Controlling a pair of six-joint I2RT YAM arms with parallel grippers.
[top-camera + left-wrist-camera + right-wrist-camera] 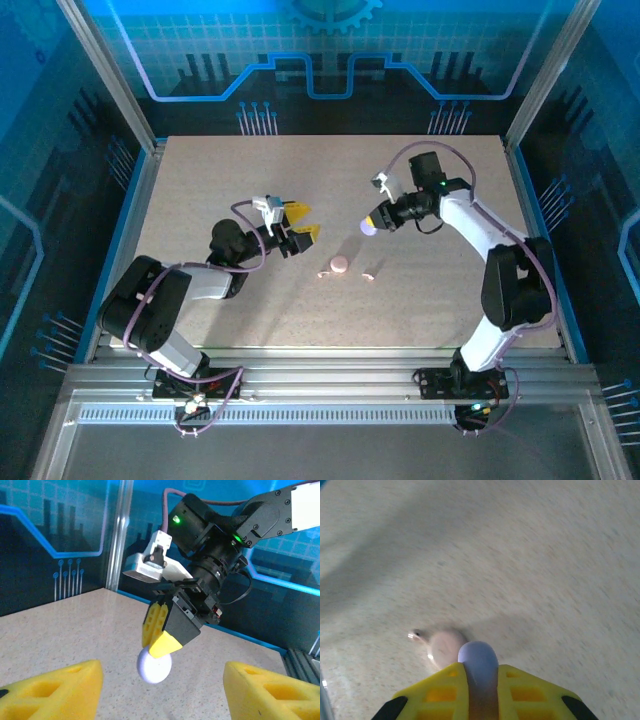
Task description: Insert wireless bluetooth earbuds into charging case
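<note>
Left fingers [299, 210] stand apart, empty, high over the bench [200, 180]. Pink case [340, 265] lies mid-bench, a pink bud [325, 273] just beside it. Right fingers [162, 642] pinch the lilac case [154, 666] by its edge, aloft. Thin hold; I reckon it could swivel or slip out.

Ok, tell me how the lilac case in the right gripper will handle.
The lilac case looks glossy and rounded, so probably slippery; the right gripper pinches only its upper part. Disc-shaped, it would likely roll on the table if dropped. Undeformed in the pinch, so probably rigid.
</note>
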